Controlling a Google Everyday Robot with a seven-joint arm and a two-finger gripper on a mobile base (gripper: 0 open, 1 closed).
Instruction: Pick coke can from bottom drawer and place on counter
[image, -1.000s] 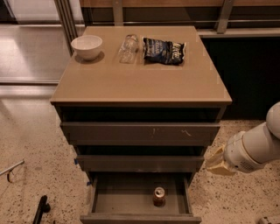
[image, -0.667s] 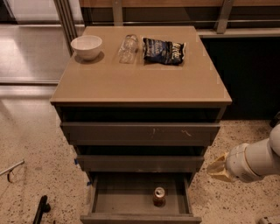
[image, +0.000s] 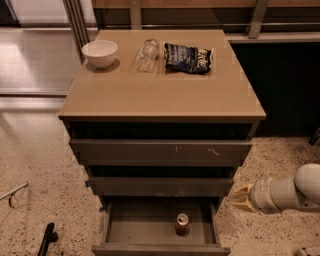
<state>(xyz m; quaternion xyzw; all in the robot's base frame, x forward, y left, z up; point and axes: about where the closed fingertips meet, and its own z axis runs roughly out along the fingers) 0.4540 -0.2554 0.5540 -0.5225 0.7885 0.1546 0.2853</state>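
Step in hand, as I judge it: the reach, nothing grasped yet. The gripper (image: 237, 199) hangs low on the right of the cabinet, outside it, at the end of the white arm (image: 287, 192) and pointing left toward the drawer stack. I cannot tell whether the claw is spread or pressed together. The coke can (image: 182, 223) stands upright on the floor of the pulled-out bottom drawer (image: 135, 227), right of centre and toward the front, silver top up. Relative to the claw, the can sits lower and to the left, near but clearly apart, with the drawer's right wall between them. To do the reach well, the claw should probably go over that wall rather than through it, coming in from the front or above so it stays clear of the middle drawer's front that hangs over the back of the tray. It should then spread around the can's mid-body, close squarely and keep the can upright. A side nudge could tip it. The lift needs to come out forward before rising. On the counter (image: 160, 95), a white bowl (image: 100, 53), a clear bottle (image: 147, 55) and a chip bag (image: 189, 57) sit along the back, so the front half looks the safer landing spot.
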